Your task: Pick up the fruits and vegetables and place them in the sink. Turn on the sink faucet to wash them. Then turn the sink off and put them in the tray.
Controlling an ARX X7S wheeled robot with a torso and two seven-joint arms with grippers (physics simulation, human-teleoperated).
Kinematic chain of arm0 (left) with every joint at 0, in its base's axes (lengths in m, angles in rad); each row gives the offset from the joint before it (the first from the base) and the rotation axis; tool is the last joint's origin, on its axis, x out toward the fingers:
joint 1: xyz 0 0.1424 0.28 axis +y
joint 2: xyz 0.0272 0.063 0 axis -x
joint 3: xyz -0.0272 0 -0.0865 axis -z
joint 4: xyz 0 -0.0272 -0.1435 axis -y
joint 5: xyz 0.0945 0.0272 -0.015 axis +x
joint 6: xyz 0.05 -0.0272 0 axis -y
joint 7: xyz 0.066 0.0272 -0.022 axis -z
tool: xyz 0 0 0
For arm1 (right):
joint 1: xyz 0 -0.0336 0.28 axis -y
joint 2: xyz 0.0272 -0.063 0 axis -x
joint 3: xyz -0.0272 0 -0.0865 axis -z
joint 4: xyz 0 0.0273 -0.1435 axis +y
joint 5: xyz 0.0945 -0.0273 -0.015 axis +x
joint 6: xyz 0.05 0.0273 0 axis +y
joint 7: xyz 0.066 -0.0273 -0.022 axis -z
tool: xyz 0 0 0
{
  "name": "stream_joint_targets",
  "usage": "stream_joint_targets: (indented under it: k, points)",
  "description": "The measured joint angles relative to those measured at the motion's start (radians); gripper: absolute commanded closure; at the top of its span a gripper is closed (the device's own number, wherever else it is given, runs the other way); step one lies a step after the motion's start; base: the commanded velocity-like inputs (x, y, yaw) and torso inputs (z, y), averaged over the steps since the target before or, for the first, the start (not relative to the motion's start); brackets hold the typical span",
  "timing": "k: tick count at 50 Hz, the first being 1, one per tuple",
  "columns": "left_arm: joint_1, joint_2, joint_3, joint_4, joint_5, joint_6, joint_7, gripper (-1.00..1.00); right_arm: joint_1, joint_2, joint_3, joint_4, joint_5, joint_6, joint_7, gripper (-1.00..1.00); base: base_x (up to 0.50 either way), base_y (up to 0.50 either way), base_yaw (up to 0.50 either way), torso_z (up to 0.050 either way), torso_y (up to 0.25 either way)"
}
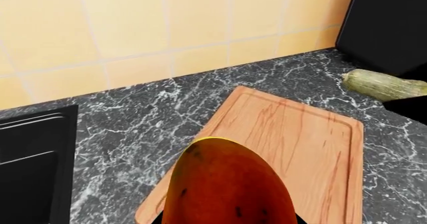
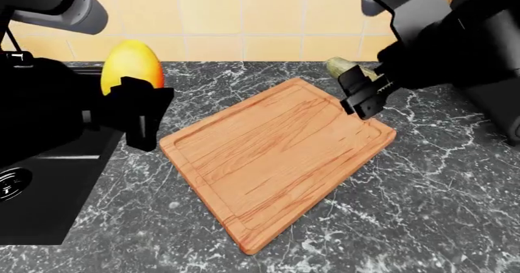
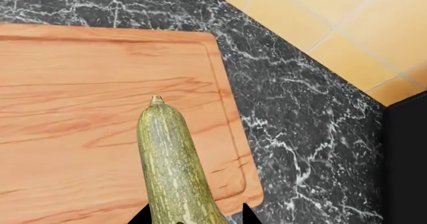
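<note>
Tray (image 2: pixel 276 157) is grainy light wood, table (image 2: pixel 422 212) a dark white-veined marble look, mango (image 1: pixel 227 184) smooth-skinned, squash (image 3: pixel 170 164) dull and streaky, wall tiles (image 1: pixel 133 29) matte.

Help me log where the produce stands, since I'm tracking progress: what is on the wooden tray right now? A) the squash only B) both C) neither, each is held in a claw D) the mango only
C: the tray lies bare in the head view, while the left claw holds the mango and the right claw holds the squash above its edge.
</note>
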Motion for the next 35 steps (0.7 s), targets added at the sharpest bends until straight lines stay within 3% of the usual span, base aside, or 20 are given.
stream_joint_targets:
  k: [15, 35]
  points:
    - [0.013, -0.001, -0.003, -0.001, 0.01, 0.002, 0.016, 1.0, -0.055, -0.19, -0.093, 0.244, -0.191, -0.051, -0.197, 1.0, 0.0, 0.0, 0.0, 0.001, 0.001]
    - [0.038, -0.014, -0.009, 0.005, 0.025, 0.011, 0.039, 1.0, -0.146, -0.323, -0.181, 0.48, -0.341, -0.145, -0.351, 1.0, 0.0, 0.0, 0.0, 0.001, 0.002]
